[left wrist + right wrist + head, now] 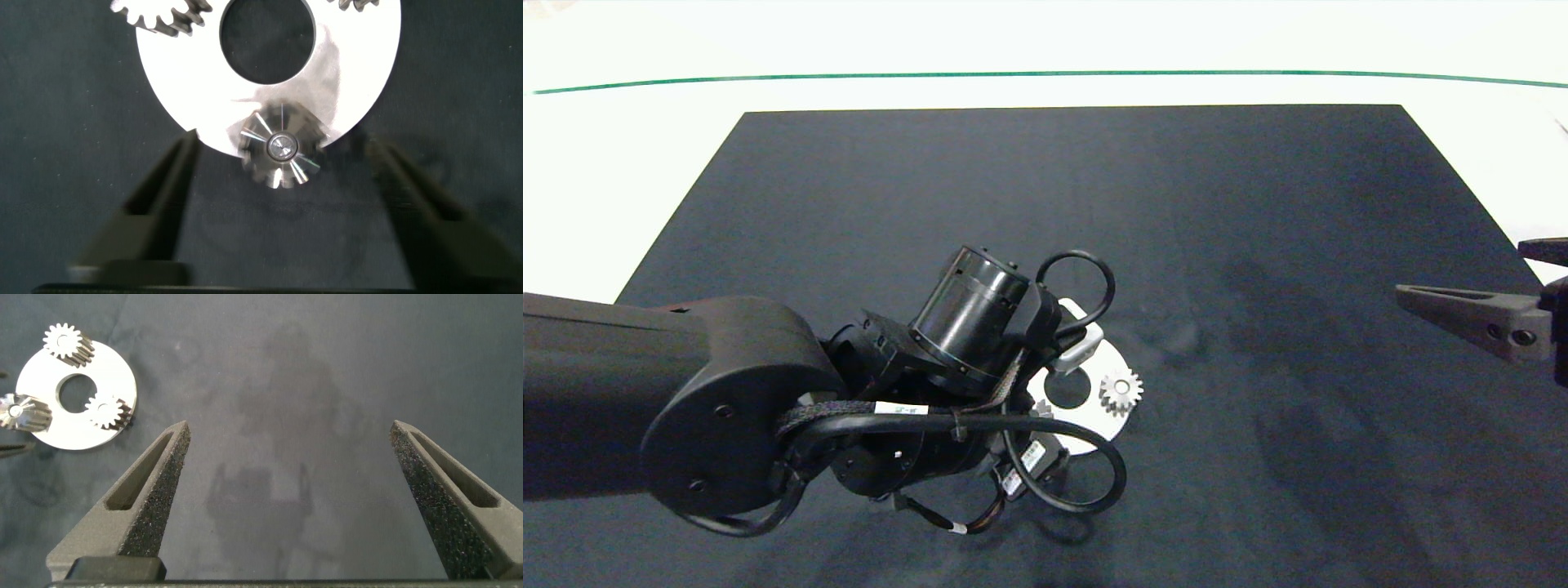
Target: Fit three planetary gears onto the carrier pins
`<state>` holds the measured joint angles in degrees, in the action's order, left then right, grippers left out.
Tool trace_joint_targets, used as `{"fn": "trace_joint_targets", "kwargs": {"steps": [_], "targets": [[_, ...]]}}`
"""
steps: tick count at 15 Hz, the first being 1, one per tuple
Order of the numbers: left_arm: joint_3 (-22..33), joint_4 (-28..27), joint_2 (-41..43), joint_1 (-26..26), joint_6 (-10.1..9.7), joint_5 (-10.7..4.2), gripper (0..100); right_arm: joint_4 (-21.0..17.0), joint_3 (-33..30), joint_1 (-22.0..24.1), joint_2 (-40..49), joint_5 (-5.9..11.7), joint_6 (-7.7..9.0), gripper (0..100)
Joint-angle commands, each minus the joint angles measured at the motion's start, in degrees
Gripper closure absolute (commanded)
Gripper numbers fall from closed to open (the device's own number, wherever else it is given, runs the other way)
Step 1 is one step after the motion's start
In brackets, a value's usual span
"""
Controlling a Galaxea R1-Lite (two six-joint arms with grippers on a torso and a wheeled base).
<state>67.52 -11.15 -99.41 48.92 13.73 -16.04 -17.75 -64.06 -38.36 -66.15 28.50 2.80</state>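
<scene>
Three planetary gears [105, 412] sit on the white disc [49, 434], each on a carrier pin [281, 147]. The disc lies on the dark mat [1258, 327]. The left gripper [282, 204] hangs over it, spread wide, holding nothing. The right gripper [290, 498] waits released, well off to the side.
</scene>
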Motion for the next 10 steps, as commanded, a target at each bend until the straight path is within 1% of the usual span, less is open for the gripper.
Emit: {"fn": "trace_joint_targets", "kwargs": {"steps": [1,4,5,7,8,9,10], "targets": [[-0.02,-0.36,5.55,-3.22,-0.63,-0.13,0,-0.09,-0.19,0.22,-0.47,0.33,0.27,0],[-1.69,-0.8,12.49,-9.81,-0.89,-0.13,0,-0.09,-0.27,0.48,-0.12,1.03,0.36,0],[-2.31,-0.89,14.86,-12.18,-1.69,-0.13,0,-0.09,-0.27,0.92,0.05,1.12,0.36,0],[-2.57,-3.08,19.7,-16.23,-5.55,-0.13,0,-0.09,0.34,2.06,1.28,1.21,0.27,0],[-2.48,-4.14,22.42,-18.86,-7.31,-0.13,0,-0.18,1.31,2.59,2.25,1.91,0.01,0],[-2.48,-4.75,24.18,-21.32,-8.1,-0.13,0,-0.18,3.24,4.35,3.66,2.26,0.1,0],[-2.75,-4.75,25.85,-23.87,-8.8,-0.13,0,-0.18,5.26,6.99,5.41,2.35,0.54,0]]}}
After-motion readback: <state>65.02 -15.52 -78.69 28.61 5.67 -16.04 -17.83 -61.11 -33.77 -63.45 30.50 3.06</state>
